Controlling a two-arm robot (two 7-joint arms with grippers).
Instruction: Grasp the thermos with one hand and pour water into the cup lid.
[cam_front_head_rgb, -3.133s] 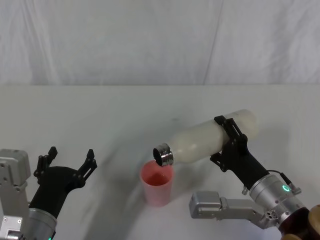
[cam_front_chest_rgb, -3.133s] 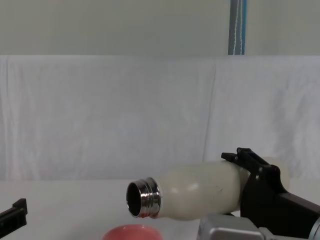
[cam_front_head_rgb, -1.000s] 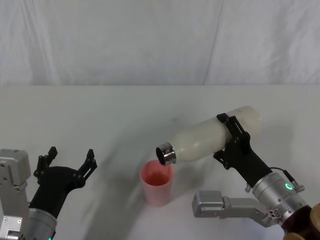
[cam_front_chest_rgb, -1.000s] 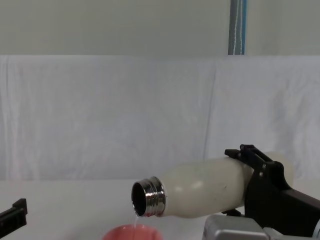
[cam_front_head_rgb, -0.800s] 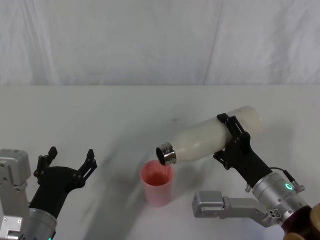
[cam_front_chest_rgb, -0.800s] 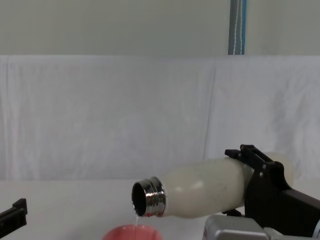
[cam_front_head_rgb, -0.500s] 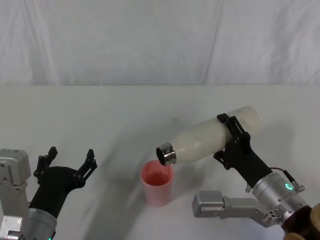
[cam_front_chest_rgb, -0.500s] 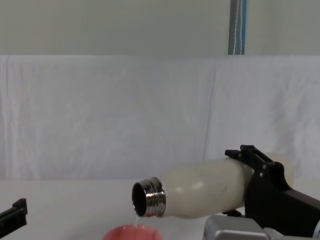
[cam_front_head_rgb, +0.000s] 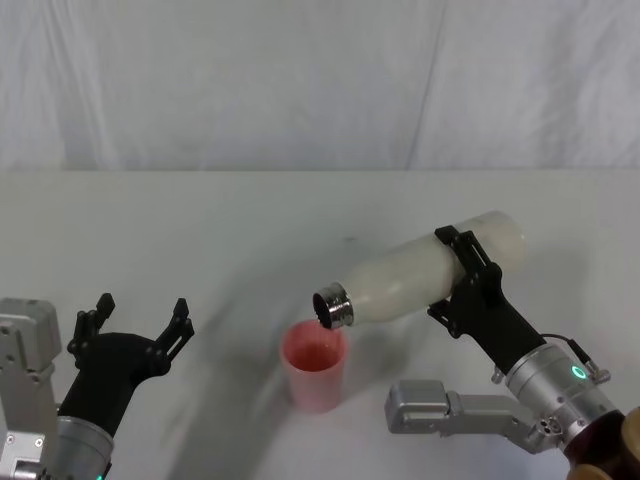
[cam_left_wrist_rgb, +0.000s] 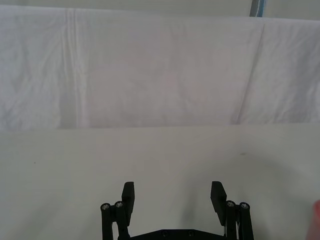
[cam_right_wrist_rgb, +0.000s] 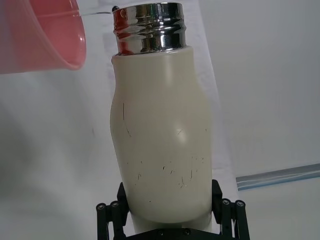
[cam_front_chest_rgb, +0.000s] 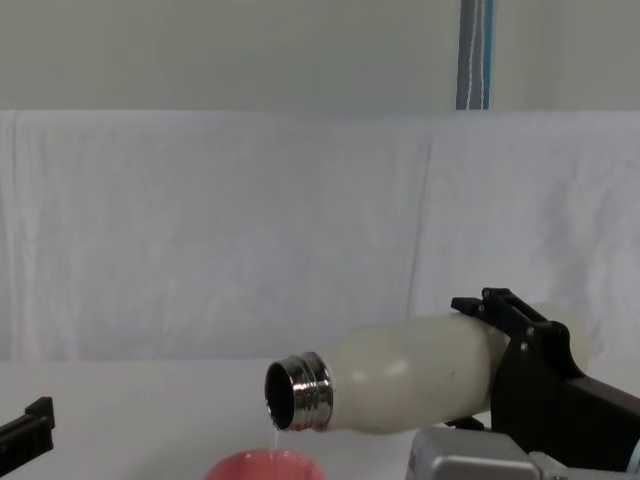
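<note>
The cream-white thermos (cam_front_head_rgb: 410, 277) hangs tilted nearly level above the table, and my right gripper (cam_front_head_rgb: 452, 277) is shut on its body. Its steel neck (cam_front_head_rgb: 333, 307) points down and left, just over the pink cup lid (cam_front_head_rgb: 315, 364), which stands upright on the table. In the chest view a thin stream of water (cam_front_chest_rgb: 277, 436) falls from the thermos (cam_front_chest_rgb: 410, 375) into the cup lid (cam_front_chest_rgb: 265, 466). The right wrist view shows the thermos (cam_right_wrist_rgb: 160, 130) between the right gripper's (cam_right_wrist_rgb: 167, 187) fingers, with the cup lid (cam_right_wrist_rgb: 40, 37) just under its mouth. My left gripper (cam_front_head_rgb: 135, 318) rests open at the near left, holding nothing.
The table is bare and a white cloth hangs as a backdrop behind it. In the left wrist view the left gripper (cam_left_wrist_rgb: 172, 192) faces bare tabletop.
Since three seconds ago the thermos has shifted slightly right and tipped a little further, and water now runs from its mouth. Over the last second almost nothing moved. The left arm stayed still.
</note>
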